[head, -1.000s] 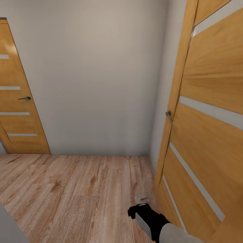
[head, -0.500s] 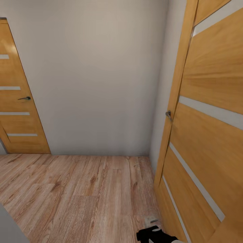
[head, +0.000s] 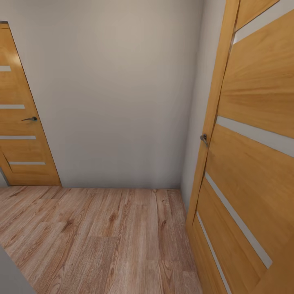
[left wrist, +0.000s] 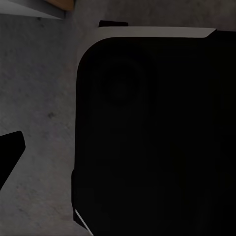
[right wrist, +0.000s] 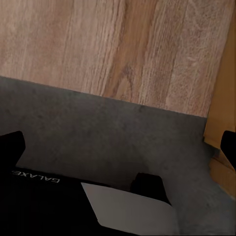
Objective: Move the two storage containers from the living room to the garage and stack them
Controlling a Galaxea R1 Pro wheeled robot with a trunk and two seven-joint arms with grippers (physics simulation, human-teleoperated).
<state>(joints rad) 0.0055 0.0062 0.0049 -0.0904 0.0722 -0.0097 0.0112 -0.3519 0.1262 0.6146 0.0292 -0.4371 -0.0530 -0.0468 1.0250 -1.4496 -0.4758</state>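
Note:
The two storage containers are out of view. In the right wrist view my right gripper (right wrist: 119, 145) is open with nothing between its dark fingertips (right wrist: 11, 146), hanging low over dark grey concrete floor (right wrist: 98, 130) where it meets light wood planks (right wrist: 98, 44). My left gripper (left wrist: 118, 147) also looks open and empty. One fingertip (left wrist: 9, 150) shows over the concrete (left wrist: 39, 98), and the other is lost against my black body (left wrist: 147, 128).
Ahead is a plain wall (head: 114, 94) at the end of wood-plank flooring (head: 102, 237). A slatted wooden door (head: 253, 155) with a handle (head: 203, 140) stands open close on the right. A second shut door (head: 20, 122) is at the left.
My right arm and gripper, seen at the bottom of the head view, have dropped down out of that picture. The doors, wall and floor have not shifted.

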